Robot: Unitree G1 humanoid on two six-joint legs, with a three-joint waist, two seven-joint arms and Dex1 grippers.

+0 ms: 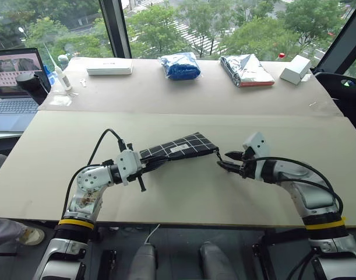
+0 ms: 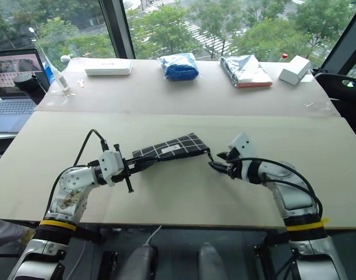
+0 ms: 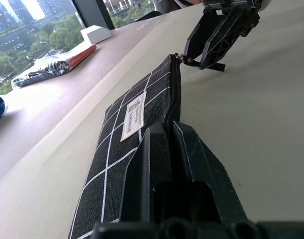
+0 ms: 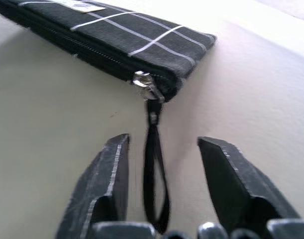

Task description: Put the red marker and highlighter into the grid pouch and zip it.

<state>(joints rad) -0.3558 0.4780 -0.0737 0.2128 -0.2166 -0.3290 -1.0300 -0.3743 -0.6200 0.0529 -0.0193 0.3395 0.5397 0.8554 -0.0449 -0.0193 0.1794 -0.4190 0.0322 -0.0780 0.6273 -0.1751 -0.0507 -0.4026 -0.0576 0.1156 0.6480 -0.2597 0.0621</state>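
The grid pouch [image 1: 178,148] is held up off the table [image 1: 183,198], its zipper closed to the end. The left gripper [image 1: 144,169] is clamped on its one end. At the other end, the right gripper [image 4: 161,164] stands open around the pull strap [image 4: 155,169]; it is best to back straight away, so the strap does not snag.

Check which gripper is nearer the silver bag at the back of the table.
Right. The right gripper sits off the grid pouch's zipper end, roughly below the silver bag. The left gripper, clamping the pouch's opposite end, is farther left.
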